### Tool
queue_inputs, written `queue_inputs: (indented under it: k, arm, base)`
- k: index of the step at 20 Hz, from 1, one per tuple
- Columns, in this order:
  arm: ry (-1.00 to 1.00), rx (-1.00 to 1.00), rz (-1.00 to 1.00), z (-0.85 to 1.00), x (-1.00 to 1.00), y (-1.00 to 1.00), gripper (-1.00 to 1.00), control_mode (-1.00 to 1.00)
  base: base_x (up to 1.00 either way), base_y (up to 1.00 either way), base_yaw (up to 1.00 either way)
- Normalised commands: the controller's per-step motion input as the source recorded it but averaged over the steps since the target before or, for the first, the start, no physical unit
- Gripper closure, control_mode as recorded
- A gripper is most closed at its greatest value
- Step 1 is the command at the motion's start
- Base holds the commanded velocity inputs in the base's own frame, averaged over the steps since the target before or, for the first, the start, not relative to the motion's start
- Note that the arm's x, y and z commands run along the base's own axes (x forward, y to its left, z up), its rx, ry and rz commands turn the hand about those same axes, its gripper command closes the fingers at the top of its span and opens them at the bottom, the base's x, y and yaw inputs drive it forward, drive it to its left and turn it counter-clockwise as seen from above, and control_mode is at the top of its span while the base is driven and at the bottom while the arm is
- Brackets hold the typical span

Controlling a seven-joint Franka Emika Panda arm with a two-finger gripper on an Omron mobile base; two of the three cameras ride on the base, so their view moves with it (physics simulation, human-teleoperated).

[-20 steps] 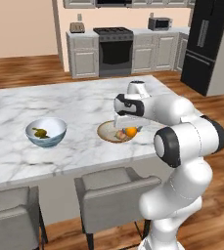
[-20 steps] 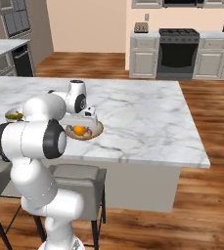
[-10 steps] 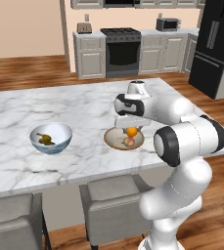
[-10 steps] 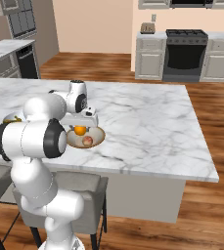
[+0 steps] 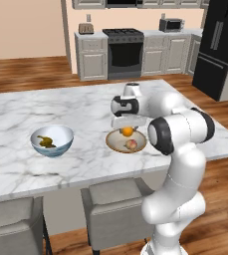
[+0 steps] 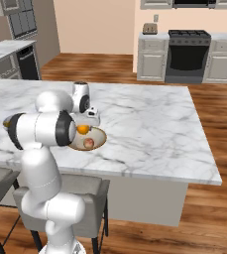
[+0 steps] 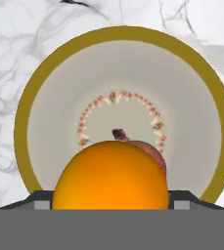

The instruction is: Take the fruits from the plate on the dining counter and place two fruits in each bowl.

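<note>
Holding the orange (image 5: 127,131) in our gripper (image 5: 127,130), we hang just over the tan bowl (image 5: 113,143) on the counter (image 5: 75,109). In the hand view the orange (image 7: 110,176) sits between our two fingers, which press on its sides. It is up in the air, above the bowl's middle, and not yet touching the bottom.

Under it lies the peach (image 5: 131,144). It rests inside the tan bowl already. From the right side we see the same thing: orange (image 6: 83,129) above, peach (image 6: 88,143) below, both over the tan bowl (image 6: 101,139).

Off to the left stands the blue bowl (image 5: 52,141). Something yellow and brown lies in it, likely the banana (image 5: 46,142) and the kiwi, but it is too small for us to tell them apart.

So we think three fruits are home and one is left. If we let the orange go here, it should land beside the peach. Then each bowl would have two. The orange is round, so it may roll a bit and bump the peach.
</note>
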Motion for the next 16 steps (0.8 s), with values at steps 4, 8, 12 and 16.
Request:
queue_inputs:
  k: [4, 8, 12, 16]
  arm:
    - [0.04, 0.0, 0.02, -0.65, 0.29, 0.27, 1.0, -1.0]
    - [0.03, 0.0, 0.01, -0.41, 0.28, 0.14, 1.0, -1.0]
    - [0.02, 0.0, 0.01, -0.36, 0.26, 0.03, 1.0, -1.0]
    - [0.05, 0.0, 0.0, -0.31, 0.14, 0.0, -1.0, -1.0]
  base:
    - [0.0, 0.0, 0.0]
    - [0.0, 0.0, 0.0]
    - [0.0, 0.0, 0.0]
    - [0.0, 0.0, 0.0]
